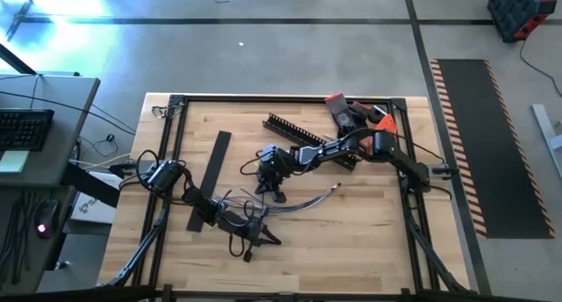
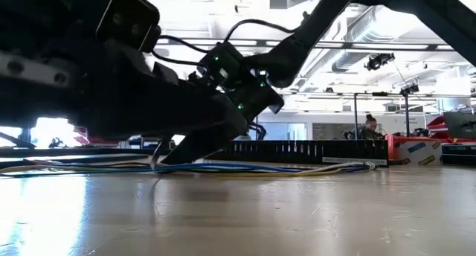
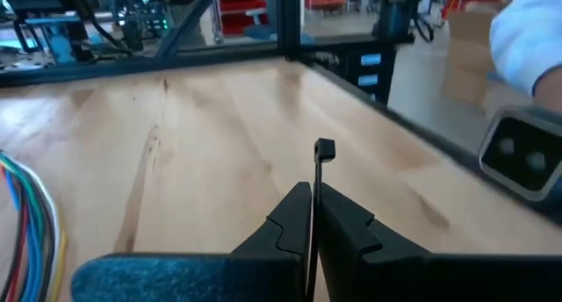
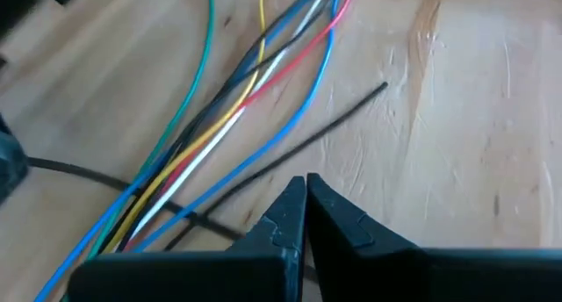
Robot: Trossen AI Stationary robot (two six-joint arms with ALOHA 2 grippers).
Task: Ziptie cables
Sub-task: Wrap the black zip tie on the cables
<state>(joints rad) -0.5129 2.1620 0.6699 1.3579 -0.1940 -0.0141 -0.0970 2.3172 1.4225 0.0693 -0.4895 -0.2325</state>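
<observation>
The cables (image 4: 237, 100) lie as a loose bundle of thin wires on the wooden table (image 1: 369, 232), near its middle, curving between the two grippers. Close up they are blue, green, yellow, red, white and dark strands running side by side, fanning apart at one end. A thin black zip tie (image 4: 299, 148) crosses under them, its free tail reaching out over bare wood.

The right gripper (image 4: 305, 192) hovers just above the bundle with its fingers pressed together, and nothing shows between them. The left gripper (image 3: 312, 205), low over the table's front part, is clamped on a thin black zip tie (image 3: 321, 161) whose square head sticks up past the fingertips.

A black comb-toothed channel (image 1: 299, 128) rests farther back.
</observation>
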